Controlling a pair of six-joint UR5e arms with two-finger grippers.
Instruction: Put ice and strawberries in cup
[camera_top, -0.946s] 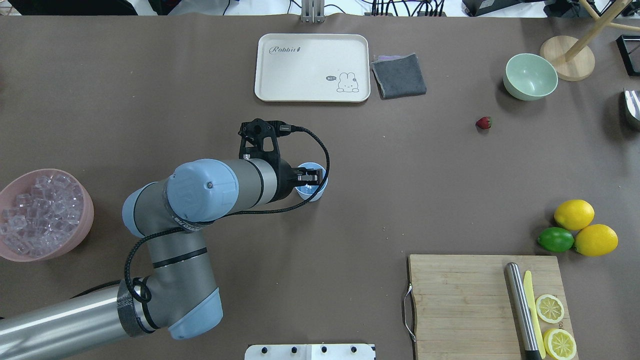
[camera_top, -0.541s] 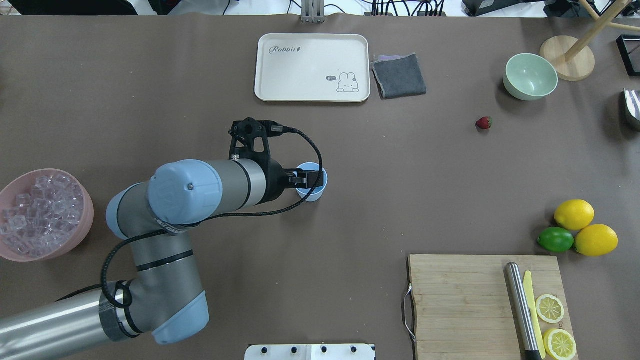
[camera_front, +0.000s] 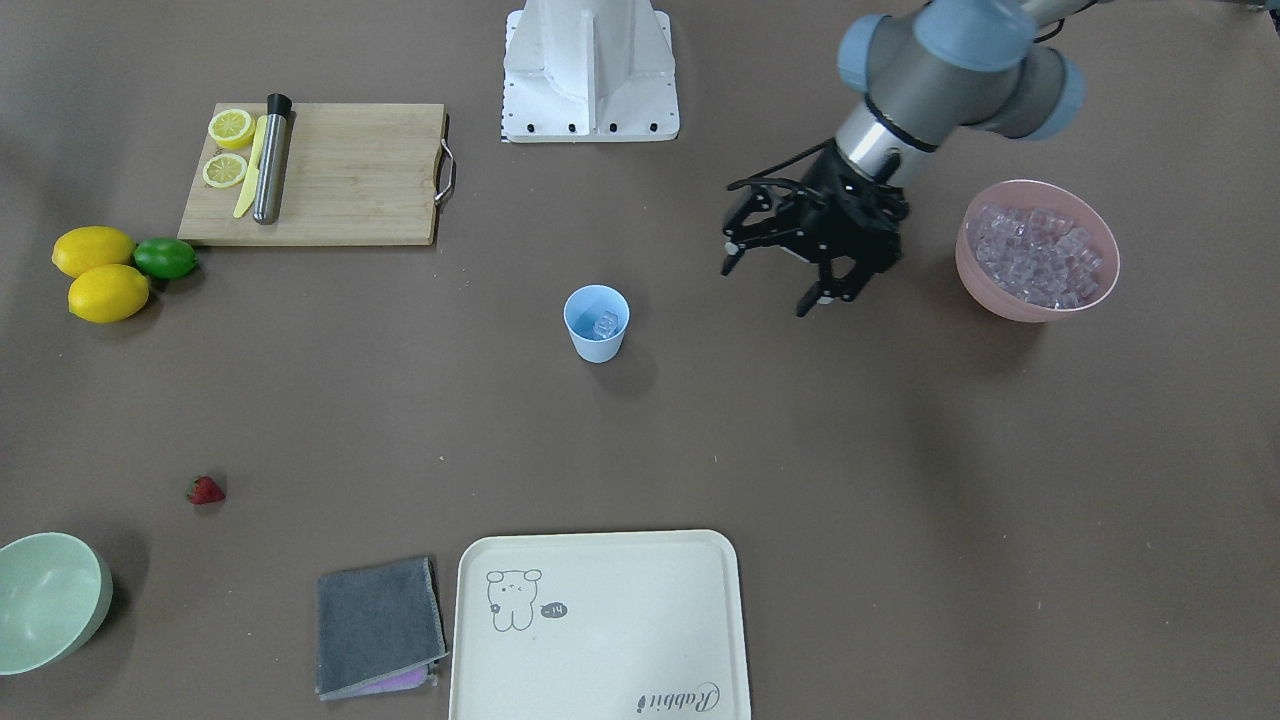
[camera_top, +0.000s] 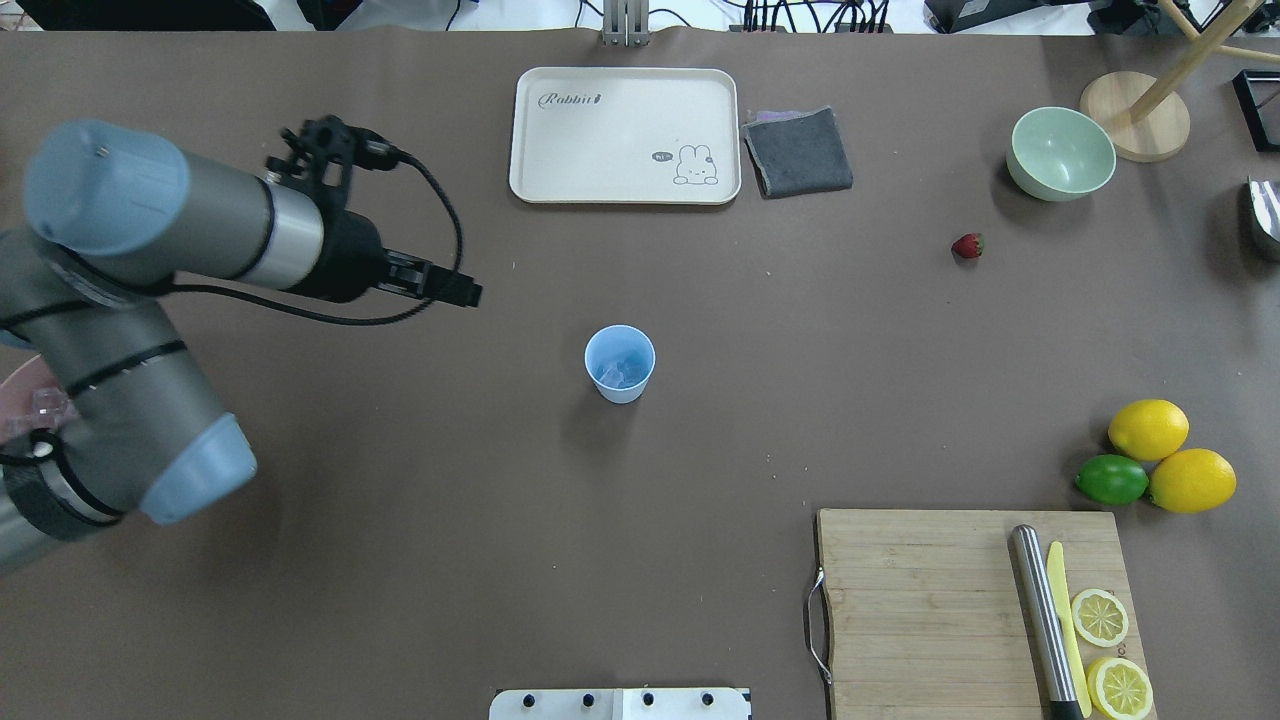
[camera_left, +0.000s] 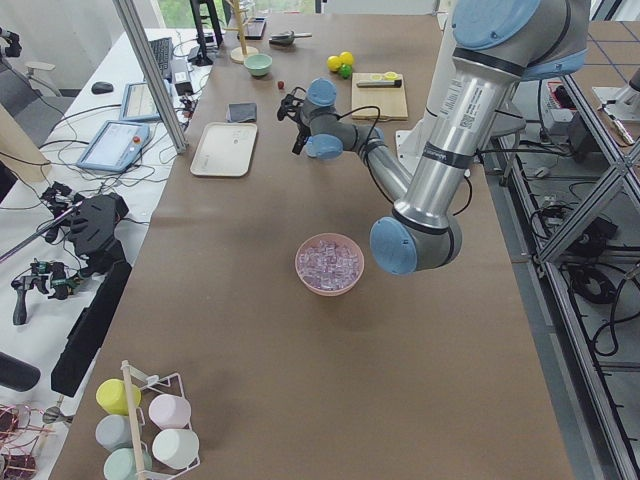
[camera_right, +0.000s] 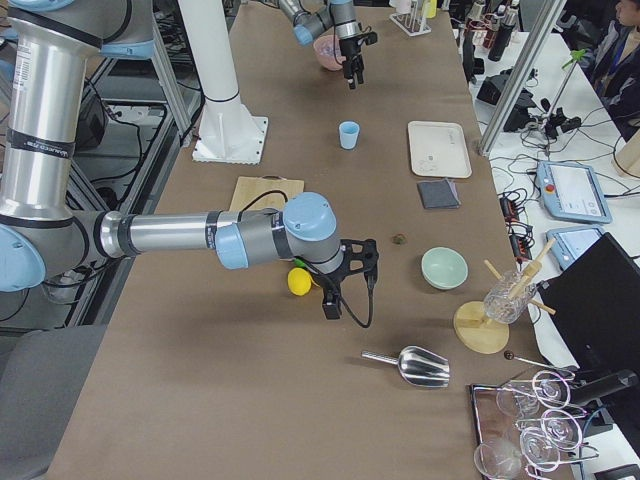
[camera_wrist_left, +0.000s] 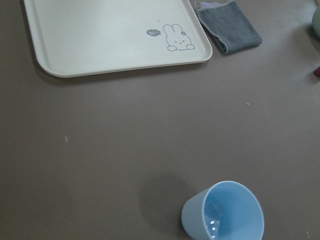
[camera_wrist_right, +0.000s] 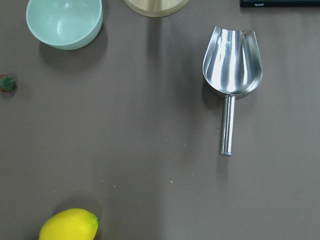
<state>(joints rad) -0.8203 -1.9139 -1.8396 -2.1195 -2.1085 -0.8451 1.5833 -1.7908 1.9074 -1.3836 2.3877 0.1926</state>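
Note:
The pale-blue cup (camera_top: 620, 362) stands upright mid-table with a few ice cubes (camera_front: 606, 323) in it. It also shows in the left wrist view (camera_wrist_left: 223, 212). The pink bowl (camera_front: 1040, 290) at the robot's left holds many ice cubes. My left gripper (camera_front: 768, 287) hangs open and empty above the table between the cup and the pink bowl. The strawberry (camera_top: 967, 245) lies on the table at the far right, near the pale-green bowl (camera_top: 1060, 152). My right gripper (camera_right: 345, 292) hovers near the lemons; it is open.
A cream tray (camera_top: 560, 130) and a grey cloth (camera_top: 798, 150) lie at the far edge. A cutting board (camera_top: 920, 600) with knife, metal rod and lemon slices sits near right. Two lemons and a lime (camera_top: 1112, 479) lie beside it. A metal scoop (camera_wrist_right: 231, 62) lies at the right end.
My left arm has swung back from over the cup to the left and farther away. The cup now stands uncovered with ice in it.

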